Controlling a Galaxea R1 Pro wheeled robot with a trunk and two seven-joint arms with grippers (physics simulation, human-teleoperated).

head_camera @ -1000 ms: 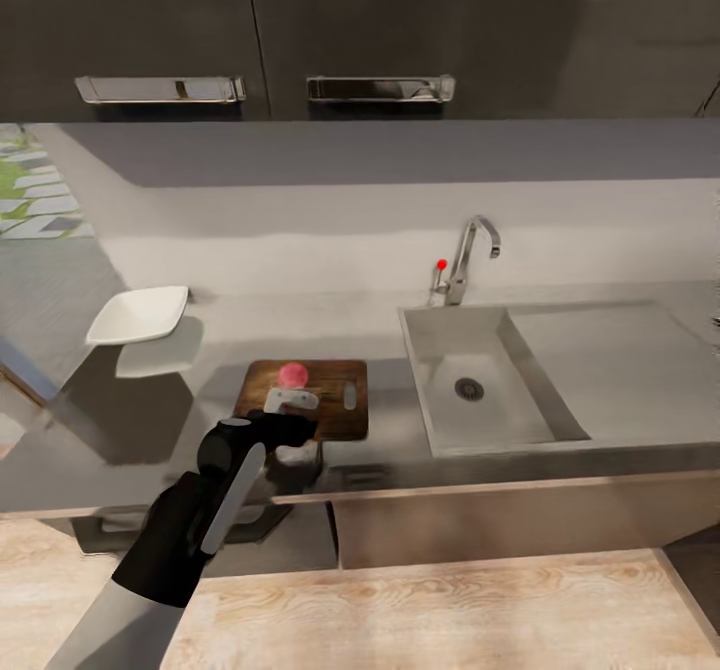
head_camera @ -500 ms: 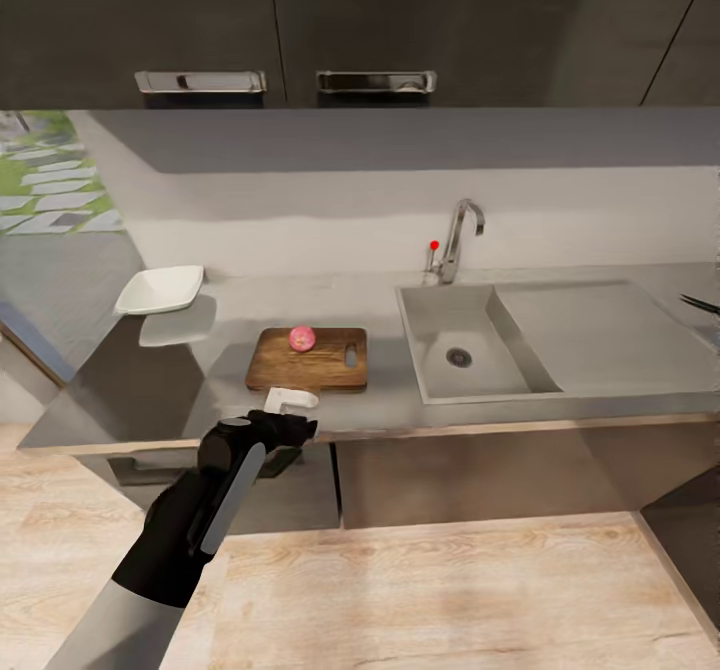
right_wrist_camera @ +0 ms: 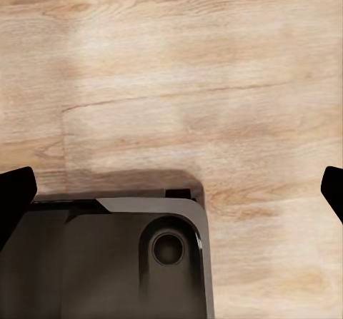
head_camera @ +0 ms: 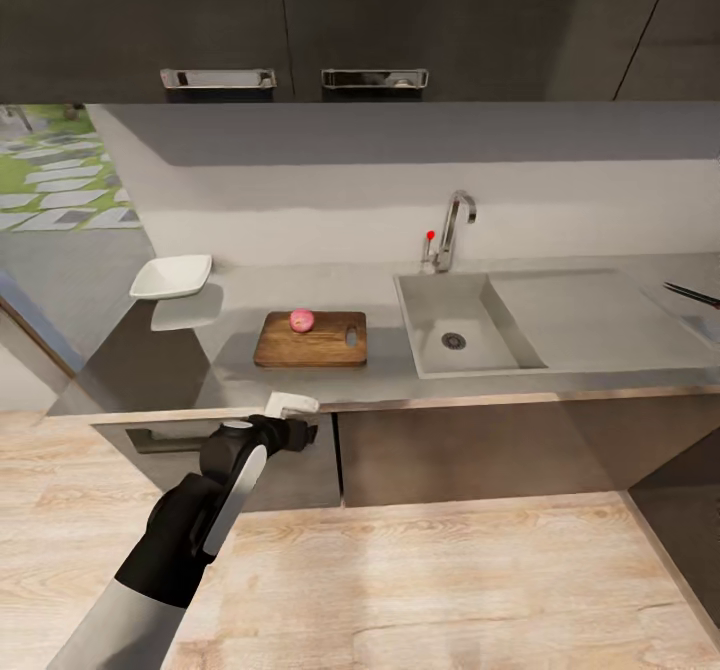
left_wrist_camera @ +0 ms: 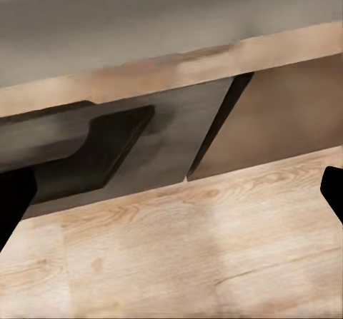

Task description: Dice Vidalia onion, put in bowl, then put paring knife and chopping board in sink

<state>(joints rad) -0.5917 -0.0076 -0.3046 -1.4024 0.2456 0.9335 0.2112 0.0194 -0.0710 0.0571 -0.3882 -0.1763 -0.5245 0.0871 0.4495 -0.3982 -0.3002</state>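
Onion (head_camera: pixel 302 321) sits on the chopping board (head_camera: pixel 311 341), toward the board's back edge, already out of the sink (head_camera: pixel 455 324). Board lies flat on the tabletop (head_camera: pixel 380 375) just left of the sink basin, slot handle at its sink-side end. Bowl (head_camera: pixel 172 277) is at the tabletop's far left end, well apart from the board. A dark slim thing at the tabletop's far right edge may be the knife (head_camera: pixel 692 296); too small to confirm, no red handle visible.

Left gripper (head_camera: pixel 291 409) hangs below and in front of the tabletop's front edge, holding nothing; in the left wrist view its tips sit wide apart, so spread open. Right gripper: tips also wide apart in the right wrist view, over the wood floor (right_wrist_camera: pixel 179 83) and the robot's own base; empty and open.

Handling, as judgement:
- Onion: small, round, smooth, so it will likely roll. Pin from above across the widest part.
- Knife: light, stiff, thin. Grip the handle, not the blade.
- Board: rigid, flat, heaviest item. Pinch an overhanging edge or the slot end.
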